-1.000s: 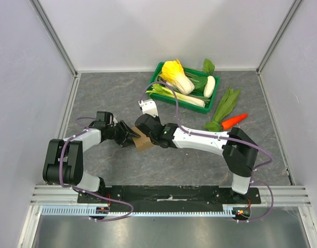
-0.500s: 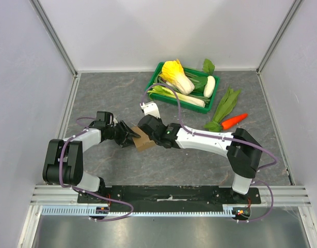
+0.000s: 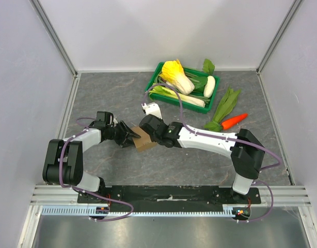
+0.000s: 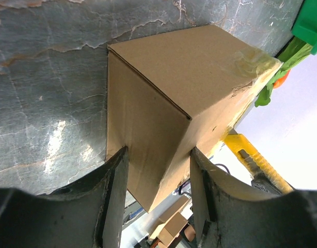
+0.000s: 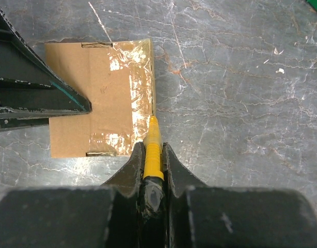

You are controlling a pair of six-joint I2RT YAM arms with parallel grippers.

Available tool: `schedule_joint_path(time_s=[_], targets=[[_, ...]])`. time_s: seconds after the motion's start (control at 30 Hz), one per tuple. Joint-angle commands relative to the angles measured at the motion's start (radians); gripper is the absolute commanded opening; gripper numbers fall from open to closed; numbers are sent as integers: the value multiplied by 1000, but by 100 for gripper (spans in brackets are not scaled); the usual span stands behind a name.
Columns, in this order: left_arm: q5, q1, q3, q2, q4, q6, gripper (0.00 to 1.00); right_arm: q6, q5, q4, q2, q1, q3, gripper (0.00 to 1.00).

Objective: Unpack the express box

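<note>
The express box [image 3: 143, 139] is a small brown cardboard box with clear tape over its seam, resting on the grey table. My left gripper [image 3: 130, 135] is shut on its left end, and in the left wrist view its fingers [image 4: 115, 191] press two sides of the box [image 4: 169, 98]. My right gripper [image 5: 152, 149] is shut on a yellow utility knife [image 5: 153, 135]. The knife's tip touches the taped right edge of the box [image 5: 91, 103]. The same knife [image 4: 250, 157] shows behind the box in the left wrist view.
A green crate [image 3: 157, 70] full of vegetables stands at the back of the table. To its right lie a leafy green [image 3: 224, 106] and a carrot [image 3: 234, 121]. Grey walls close in the left, right and far sides.
My right arm has shifted slightly to the right, its elbow swinging outward, with the knife still at the box's edge. The left gripper and the box have stayed put.
</note>
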Motion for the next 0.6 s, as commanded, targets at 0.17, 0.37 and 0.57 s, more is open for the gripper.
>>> schedule_joint_path(time_s=[0.17, 0.37, 0.57], targets=[[-240, 13, -23, 30, -86, -40, 2, 53, -125, -222, -77, 14, 16, 0], [-242, 13, -29, 28, -81, -43, 2, 70, -157, -230, -66, 14, 17, 0], [-237, 13, -30, 33, -78, -40, 2, 79, -157, -221, -31, 15, -15, 0]])
